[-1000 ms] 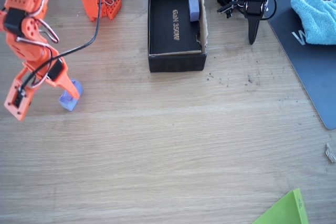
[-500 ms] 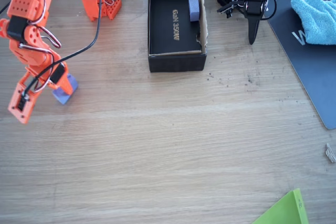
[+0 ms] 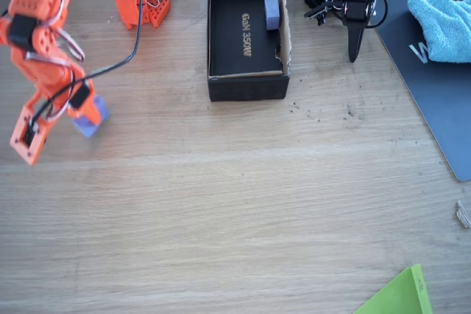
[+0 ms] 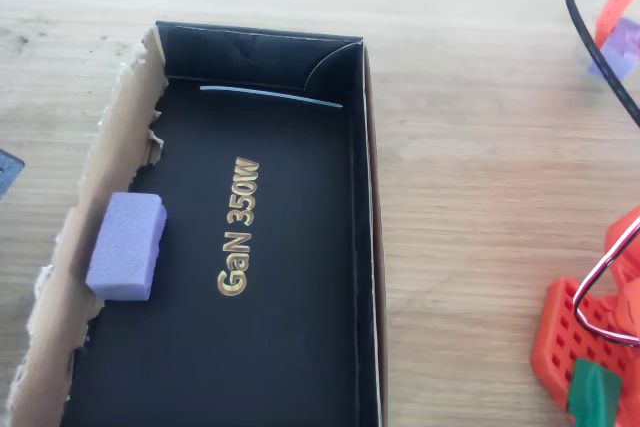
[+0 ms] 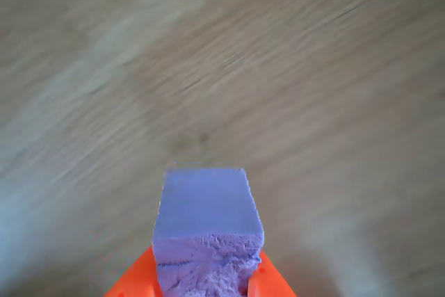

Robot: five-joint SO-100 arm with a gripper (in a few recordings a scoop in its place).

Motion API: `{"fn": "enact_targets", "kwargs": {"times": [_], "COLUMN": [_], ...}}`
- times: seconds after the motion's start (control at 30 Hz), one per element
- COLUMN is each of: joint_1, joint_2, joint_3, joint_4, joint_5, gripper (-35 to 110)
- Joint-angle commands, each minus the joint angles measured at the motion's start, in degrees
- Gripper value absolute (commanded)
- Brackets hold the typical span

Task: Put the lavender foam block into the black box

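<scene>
The lavender foam block (image 3: 91, 118) is a small blue-violet chunk at the far left of the fixed view, held just above the wooden table. My orange gripper (image 3: 87, 109) is shut on it. In the wrist view the block (image 5: 206, 231) sticks out between the two orange fingertips, with blurred wood grain below. At the top right edge of the overhead view the block (image 4: 622, 47) shows partly behind an orange finger. The black box (image 3: 213, 34) stands open at the top centre, well to the right of the gripper; gold "GaN 350W" lettering shows on its floor (image 4: 290, 277).
A paler lavender block (image 3: 271, 11) lies inside the box against its torn brown wall (image 4: 60, 277). A dark mat (image 3: 434, 93) with a blue cloth (image 3: 443, 23) lies at the right. A green sheet corner (image 3: 401, 295) sits at the bottom.
The gripper has risen and shifted toward the top of the picture with the foam block in it, lifting the block off the table. The box and its contents have not moved.
</scene>
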State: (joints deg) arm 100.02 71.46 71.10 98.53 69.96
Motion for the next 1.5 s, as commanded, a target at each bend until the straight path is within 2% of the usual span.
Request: {"fn": "enact_targets", "kwargs": {"times": [0.0, 0.13, 0.4, 0.6, 0.77, 1.07, 1.3, 1.47], "joint_1": [-1.0, -2.5, -10.2, -23.5, -35.6, -63.1, -75.8, -80.7], "joint_2": [10.2, 15.5, 20.6, 24.9, 28.5, 26.3, 20.7, 12.3], "joint_3": [-1.7, -2.4, 1.8, 3.4, 8.8, 8.9, 7.3, -3.3], "joint_4": [7.0, 11.0, 10.4, 9.2, 3.9, 3.0, -1.1, -0.9], "joint_5": [0.3, -0.4, 0.6, 6.4, 8.4, 23.0, 30.0, 31.6], "gripper": [0, 0, 0, 0, 0, 0, 0, 0]}}
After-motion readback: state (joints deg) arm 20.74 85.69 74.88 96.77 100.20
